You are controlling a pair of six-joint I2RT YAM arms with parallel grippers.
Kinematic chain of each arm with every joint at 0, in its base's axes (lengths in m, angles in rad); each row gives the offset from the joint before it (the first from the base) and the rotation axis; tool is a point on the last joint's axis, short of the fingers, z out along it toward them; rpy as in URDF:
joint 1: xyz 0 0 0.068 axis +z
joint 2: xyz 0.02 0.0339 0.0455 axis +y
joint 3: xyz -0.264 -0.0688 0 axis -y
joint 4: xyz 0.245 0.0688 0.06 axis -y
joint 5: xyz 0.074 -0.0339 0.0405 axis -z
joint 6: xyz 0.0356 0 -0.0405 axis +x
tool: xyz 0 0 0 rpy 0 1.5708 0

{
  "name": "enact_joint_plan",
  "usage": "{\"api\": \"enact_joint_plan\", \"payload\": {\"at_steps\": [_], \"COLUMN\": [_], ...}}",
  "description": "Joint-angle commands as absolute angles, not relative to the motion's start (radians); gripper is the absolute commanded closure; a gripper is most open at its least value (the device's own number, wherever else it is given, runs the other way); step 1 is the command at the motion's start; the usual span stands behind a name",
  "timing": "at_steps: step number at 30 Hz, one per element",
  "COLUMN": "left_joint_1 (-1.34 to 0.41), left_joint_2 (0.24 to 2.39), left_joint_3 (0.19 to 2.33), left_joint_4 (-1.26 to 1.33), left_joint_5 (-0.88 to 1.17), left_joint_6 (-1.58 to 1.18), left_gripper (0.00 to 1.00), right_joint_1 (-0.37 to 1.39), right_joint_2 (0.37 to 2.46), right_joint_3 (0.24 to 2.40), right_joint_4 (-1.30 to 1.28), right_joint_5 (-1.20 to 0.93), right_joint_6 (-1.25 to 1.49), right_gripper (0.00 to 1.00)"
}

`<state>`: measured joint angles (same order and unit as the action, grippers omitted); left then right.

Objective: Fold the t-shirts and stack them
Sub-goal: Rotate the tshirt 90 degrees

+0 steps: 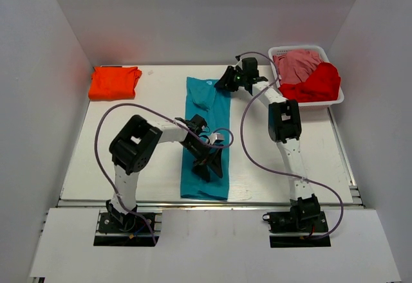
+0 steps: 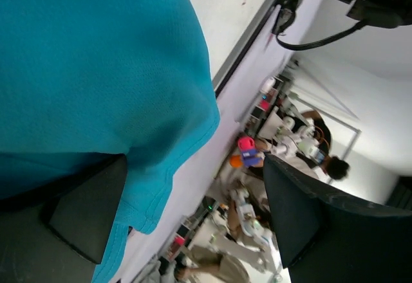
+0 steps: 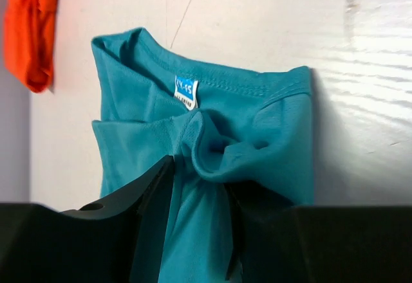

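with right tool (image 3: 201, 180) clamped on teal t-shirt (image 1: 215, 112), left tool (image 2: 193, 186) spread wide lower down, fold over keeping edges square.

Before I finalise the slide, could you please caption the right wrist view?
Right claw pinching the bunched teal t-shirt just below its collar label.

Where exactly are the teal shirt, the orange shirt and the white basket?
teal shirt (image 1: 215, 106): overhead view, on its upper half.
orange shirt (image 1: 114, 82): overhead view, far left corner of the table.
white basket (image 1: 297, 47): overhead view, on its far rim.
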<state>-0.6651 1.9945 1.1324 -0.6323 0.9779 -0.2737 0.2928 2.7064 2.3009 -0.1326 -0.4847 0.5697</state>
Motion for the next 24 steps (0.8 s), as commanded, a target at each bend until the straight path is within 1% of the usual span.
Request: {"api": "enact_joint_plan", "payload": {"at_steps": [1, 3, 7, 9, 11, 12, 13, 14, 16, 17, 19, 22, 24], "left_joint_1": [-0.689, -0.675, -0.666, -0.666, -0.666, -0.666, -0.678, -0.687, -0.687, -0.687, -0.687, -0.687, -0.687], "left_joint_2": [2.104, 2.126, 2.149, 2.140, 2.106, 2.062, 2.039, 2.013, 1.935, 1.912, 1.856, 1.738, 1.651], "left_joint_3": [1.173, 1.238, 1.376, 1.411, 1.436, 1.456, 1.468, 1.479, 1.502, 1.511, 1.511, 1.471, 1.435], "left_joint_4": [-0.612, -0.638, -0.725, -0.773, -0.787, -0.798, -0.811, -0.842, -0.864, -0.892, -0.902, -0.879, -0.868], "left_joint_5": [0.828, 0.804, 0.680, 0.634, 0.624, 0.615, 0.551, 0.511, 0.436, 0.407, 0.317, 0.293, 0.279], "left_joint_6": [-0.156, -0.147, -0.135, -0.135, -0.135, -0.123, -0.123, -0.123, -0.123, -0.123, -0.146, -0.178, -0.207], "left_gripper": [0.01, 0.01, 0.01, 0.01, 0.01, 0.01, 0.01, 0.01, 0.01, 0.01, 0.01, 0.01, 0.01], "right_joint_1": [0.241, 0.232, 0.212, 0.201, 0.199, 0.204, 0.204, 0.212, 0.216, 0.219, 0.224, 0.235, 0.253], "right_joint_2": [2.781, 2.804, 2.803, 2.783, 2.752, 2.708, 2.691, 2.674, 2.590, 2.565, 2.479, 2.384, 2.318], "right_joint_3": [2.316, 2.347, 2.373, 2.367, 2.361, 2.349, 2.339, 2.335, 2.319, 2.287, 2.267, 2.249, 2.224], "right_joint_4": [-0.051, -0.012, 0.032, 0.031, 0.029, 0.032, 0.038, 0.023, 0.015, 0.017, 0.015, -0.090, -0.116], "right_joint_5": [-0.485, -0.470, -0.434, -0.460, -0.486, -0.514, -0.529, -0.546, -0.572, -0.572, -0.583, -0.545, -0.526], "right_joint_6": [0.689, 0.721, 0.713, 0.701, 0.671, 0.608, 0.592, 0.572, 0.486, 0.476, 0.407, 0.290, 0.249], "right_gripper": [0.61, 0.61, 0.61, 0.61, 0.55, 0.52, 0.50, 0.43, 0.34, 0.10, 0.10, 0.10, 0.10]}}
